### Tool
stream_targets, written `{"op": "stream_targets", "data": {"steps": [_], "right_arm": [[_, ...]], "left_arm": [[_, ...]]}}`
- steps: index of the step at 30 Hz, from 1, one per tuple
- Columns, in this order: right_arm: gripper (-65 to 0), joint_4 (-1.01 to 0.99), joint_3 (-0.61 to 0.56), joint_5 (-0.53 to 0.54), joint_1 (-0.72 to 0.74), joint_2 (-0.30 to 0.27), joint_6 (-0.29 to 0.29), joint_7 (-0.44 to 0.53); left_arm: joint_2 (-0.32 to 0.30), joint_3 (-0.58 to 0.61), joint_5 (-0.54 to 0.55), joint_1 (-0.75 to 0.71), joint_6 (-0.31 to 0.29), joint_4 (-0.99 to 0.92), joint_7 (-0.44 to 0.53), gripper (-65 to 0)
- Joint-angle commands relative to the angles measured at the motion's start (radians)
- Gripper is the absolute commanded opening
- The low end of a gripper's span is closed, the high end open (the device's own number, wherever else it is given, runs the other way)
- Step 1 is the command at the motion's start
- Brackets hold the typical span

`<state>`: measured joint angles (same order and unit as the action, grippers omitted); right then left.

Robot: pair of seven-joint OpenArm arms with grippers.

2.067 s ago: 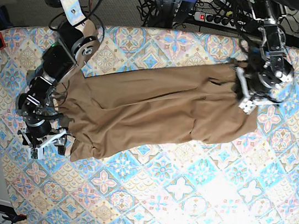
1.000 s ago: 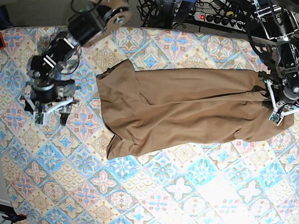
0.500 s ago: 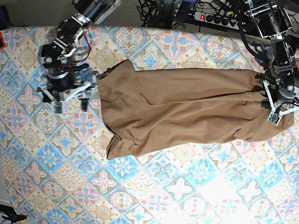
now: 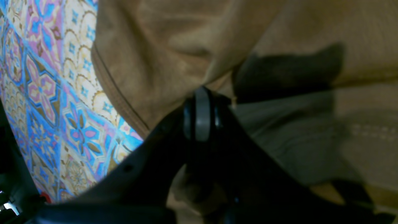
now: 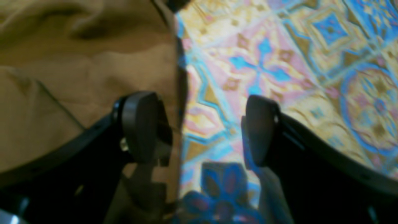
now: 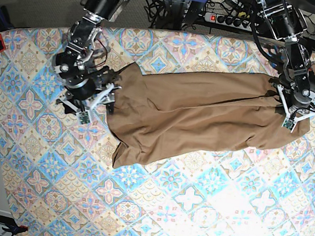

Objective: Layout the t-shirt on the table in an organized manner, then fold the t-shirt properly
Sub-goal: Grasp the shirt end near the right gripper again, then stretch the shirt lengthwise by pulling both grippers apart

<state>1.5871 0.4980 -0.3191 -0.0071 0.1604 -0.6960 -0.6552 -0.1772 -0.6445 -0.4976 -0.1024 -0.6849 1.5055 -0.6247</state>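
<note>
The t-shirt [image 6: 195, 117] lies stretched across the far half of the counter [image 6: 150, 211], running from about 9 o'clock to 3 o'clock, rumpled, with a bunched corner hanging toward 7 o'clock; at the 3 o'clock end the left pincer [image 6: 288, 113] is pressed together, pinching a fold of the tan cloth — the wrist view shows its tips buried in fabric; at 9 o'clock the right pincer [image 6: 96, 103] stands spread — one fingertip [image 5: 141, 126] over the shirt's hem, the other over bare patterned counter.
</note>
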Motion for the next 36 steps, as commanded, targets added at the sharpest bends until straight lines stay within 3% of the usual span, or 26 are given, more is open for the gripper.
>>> {"op": "stream_targets", "data": {"steps": [1,14,16,22,28,36], "right_arm": [[-22.3,0.003,-0.015,0.015,0.000,-0.003,-0.002,0.019],[-24.5,-0.121,-0.057,0.013,-0.008,-0.006,-0.002,0.027],[-31.2,-0.130,-0.057,0.013,-0.008,-0.006,-0.002,0.027],[-65.0,-0.135,-0.055,0.008,-0.008,-0.006,-0.002,0.025],[-65.0,-0.133,-0.045,0.008,-0.009,-0.006,-0.002,0.018],[-65.0,-0.135,0.132,0.008,-0.006,-0.006,-0.002,0.018]], "left_arm": [[0.003,-0.002,-0.019,-0.009,-0.013,-0.021,-0.040,-65.0],[0.003,-0.004,-0.019,-0.010,-0.013,-0.021,-0.044,-65.0],[0.003,-0.004,-0.019,-0.010,-0.013,-0.021,-0.045,-65.0],[0.052,-0.005,-0.019,-0.018,-0.013,0.027,-0.047,-65.0],[0.158,0.002,-0.019,-0.055,-0.013,0.188,-0.044,-65.0],[0.229,0.002,-0.019,-0.053,-0.013,0.229,-0.047,-65.0]]}}
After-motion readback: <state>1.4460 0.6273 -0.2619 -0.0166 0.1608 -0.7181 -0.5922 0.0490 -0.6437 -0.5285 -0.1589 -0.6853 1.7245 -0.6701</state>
